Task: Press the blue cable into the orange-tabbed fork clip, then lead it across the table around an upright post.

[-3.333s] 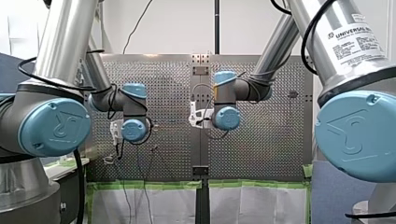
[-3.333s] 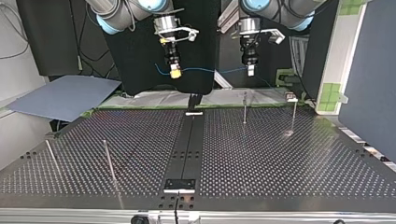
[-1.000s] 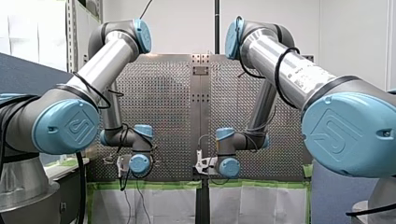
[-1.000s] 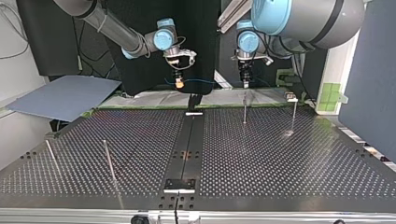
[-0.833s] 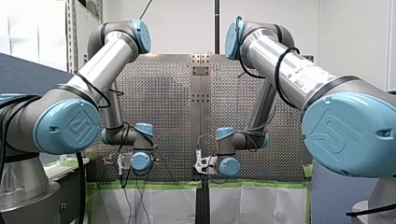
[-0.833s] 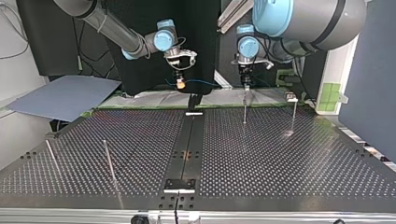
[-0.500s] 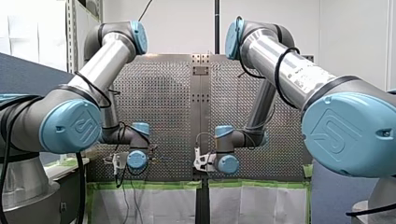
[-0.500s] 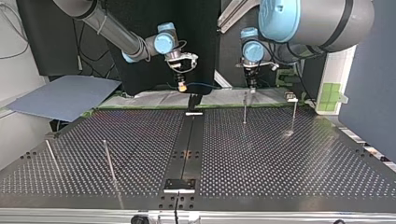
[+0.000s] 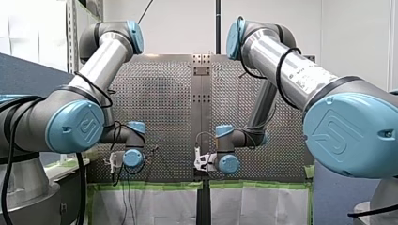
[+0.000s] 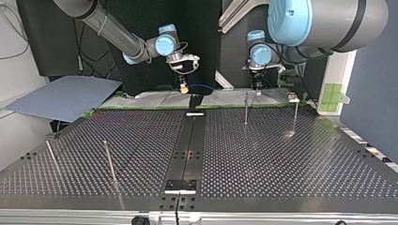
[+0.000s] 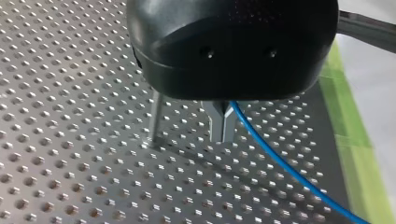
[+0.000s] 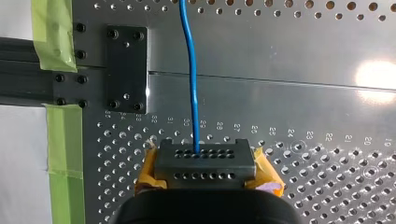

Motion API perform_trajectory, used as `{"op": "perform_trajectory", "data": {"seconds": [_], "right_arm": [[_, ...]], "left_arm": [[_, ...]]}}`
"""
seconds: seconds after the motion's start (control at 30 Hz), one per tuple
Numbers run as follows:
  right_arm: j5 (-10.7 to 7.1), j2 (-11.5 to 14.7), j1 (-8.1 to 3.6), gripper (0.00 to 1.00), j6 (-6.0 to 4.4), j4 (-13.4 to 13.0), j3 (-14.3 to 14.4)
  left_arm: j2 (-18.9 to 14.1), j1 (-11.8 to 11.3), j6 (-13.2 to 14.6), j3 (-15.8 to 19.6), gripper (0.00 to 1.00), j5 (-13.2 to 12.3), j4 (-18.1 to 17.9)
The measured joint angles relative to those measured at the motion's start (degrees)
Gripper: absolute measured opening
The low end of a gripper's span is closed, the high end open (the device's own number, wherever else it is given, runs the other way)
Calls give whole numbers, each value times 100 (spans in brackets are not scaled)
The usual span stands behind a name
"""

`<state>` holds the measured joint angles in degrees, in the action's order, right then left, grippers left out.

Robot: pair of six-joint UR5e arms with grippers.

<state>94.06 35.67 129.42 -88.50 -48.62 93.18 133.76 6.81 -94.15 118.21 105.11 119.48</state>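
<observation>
A thin blue cable (image 10: 202,86) hangs in a short span between my two grippers above the table's far edge in the top view. My left gripper (image 11: 223,137), with narrow metal fingers, is shut on the cable (image 11: 280,165), which trails away beside it toward the green tape. An upright post (image 11: 155,116) stands close beside those fingers. My right gripper (image 12: 204,161), with yellow pads, is shut on the cable (image 12: 190,70), which runs straight ahead over the plate. In the top view my right gripper (image 10: 184,87) is left of centre and my left gripper (image 10: 256,89) is right of it, just above a post (image 10: 246,108).
A second post (image 10: 295,115) with a small pale fitting (image 10: 293,98) behind it stands at the top view's right. Two leaning rods (image 10: 109,161) stand at its left. A dark centre rail (image 10: 187,150) crosses the perforated table (image 10: 281,159). A grey-blue sheet (image 10: 65,96) lies at the far left.
Both grippers, with the cable between them, have shifted toward the top view's right and slightly lower. My left gripper now hangs right of the nearer post's top.
</observation>
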Motion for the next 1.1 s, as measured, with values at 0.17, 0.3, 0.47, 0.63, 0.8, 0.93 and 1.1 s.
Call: {"op": "perform_trajectory", "data": {"seconds": [0.17,0.3,0.47,0.63,0.8,0.93,1.1], "right_arm": [[-1,0,-1,0,4,0,-4],[0,-1,-12,0,6,13,-6],[-2,0,-42,0,10,100,-13],[-4,-1,-65,0,46,210,-14],[-1,-2,-69,0,65,230,-15],[0,-2,-77,0,69,231,-14],[6,-12,-88,0,69,223,-14]], "left_arm": [[-248,8,-30,0,0,-30,44],[-362,-11,-87,1,0,-95,43],[-389,-39,-116,19,0,-126,55],[-390,-58,-111,145,0,-97,-59],[-391,-71,-100,243,0,-89,-170],[-391,-51,-96,273,0,-91,-197],[-391,-7,-83,284,0,-102,-217]]}}
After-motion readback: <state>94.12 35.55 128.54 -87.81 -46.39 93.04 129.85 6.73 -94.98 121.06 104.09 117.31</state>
